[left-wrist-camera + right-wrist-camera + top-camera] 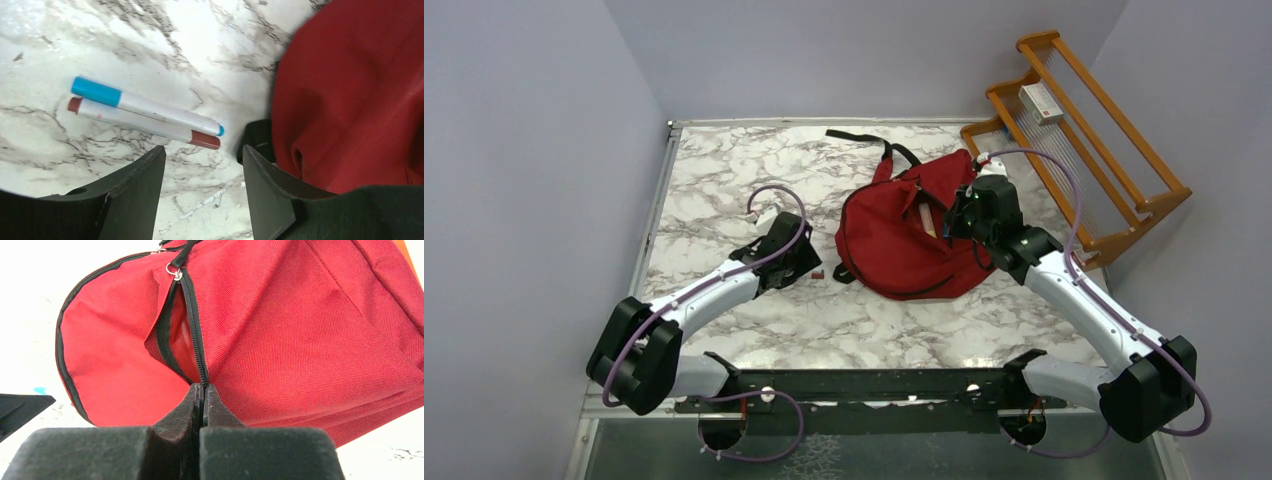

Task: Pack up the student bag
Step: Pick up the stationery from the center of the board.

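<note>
1. The student bag [894, 240], a red backpack, lies in the middle of the marble table [724, 180]. Its black straps trail toward the far edge, and it sits closer to the right arm than to the left.
2. The right gripper [202, 389] has its fingers pressed together on the edge of the bag's zip [192, 325], right where the parted stretch ends. This pinch looks meant to lift the fabric so the mouth gapes for loading.
3. The opening held this way is only a narrow slit. The zip pull [175, 271] sits at its far end, so that stretch is undone.
4. The left gripper [202, 152] is moderately wide and empty. It is low over the table, with its jaws aimed at two markers just ahead.
5. The blue-capped marker [145, 106] and the red-capped marker [140, 122] lie side by side and touching, just beside the bag's left edge. They are probably the next things to pack.
6. Because they touch, one grasp may catch both or nudge one aside. Closing squarely across the barrels seems safest.
7. A wooden rack [1124, 170] at the far right carries a small box [1041, 103], well apart from both grippers.
</note>
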Robot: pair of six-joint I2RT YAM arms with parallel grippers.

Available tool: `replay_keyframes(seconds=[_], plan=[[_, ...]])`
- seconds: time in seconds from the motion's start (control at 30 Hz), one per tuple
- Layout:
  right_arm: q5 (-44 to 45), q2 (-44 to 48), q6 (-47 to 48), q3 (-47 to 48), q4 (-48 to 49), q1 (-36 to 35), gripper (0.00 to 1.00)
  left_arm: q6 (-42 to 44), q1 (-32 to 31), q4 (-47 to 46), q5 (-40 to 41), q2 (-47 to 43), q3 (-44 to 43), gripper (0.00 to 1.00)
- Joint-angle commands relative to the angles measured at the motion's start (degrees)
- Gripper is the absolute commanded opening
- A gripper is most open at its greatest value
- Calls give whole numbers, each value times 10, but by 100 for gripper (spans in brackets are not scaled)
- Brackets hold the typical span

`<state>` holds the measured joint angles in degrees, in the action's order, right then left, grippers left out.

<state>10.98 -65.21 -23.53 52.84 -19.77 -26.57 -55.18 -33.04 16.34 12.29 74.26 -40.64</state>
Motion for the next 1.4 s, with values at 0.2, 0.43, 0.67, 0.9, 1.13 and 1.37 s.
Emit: replay_keyframes(seconds=[0.2, 0.43, 0.67, 0.9, 1.13, 1.37], plan=[[-4, 1, 0, -13, 4, -5, 0, -41, 21, 0, 35, 26, -18, 56], [-7, -1, -3, -13, 4, -5, 1, -32, 43, -12, 29, 47, -17, 55], [-10, -6, -3, -8, 5, -4, 0, -19, 53, -34, 25, 71, -17, 54], [-11, -4, -5, -9, 3, -5, 0, -13, 57, -43, 17, 90, -16, 54], [-15, -10, -4, -2, 1, -5, 1, -9, 59, -60, 16, 112, -17, 53], [-13, -11, -3, -5, 1, -5, 0, 32, 60, -59, 5, 155, -44, 50]])
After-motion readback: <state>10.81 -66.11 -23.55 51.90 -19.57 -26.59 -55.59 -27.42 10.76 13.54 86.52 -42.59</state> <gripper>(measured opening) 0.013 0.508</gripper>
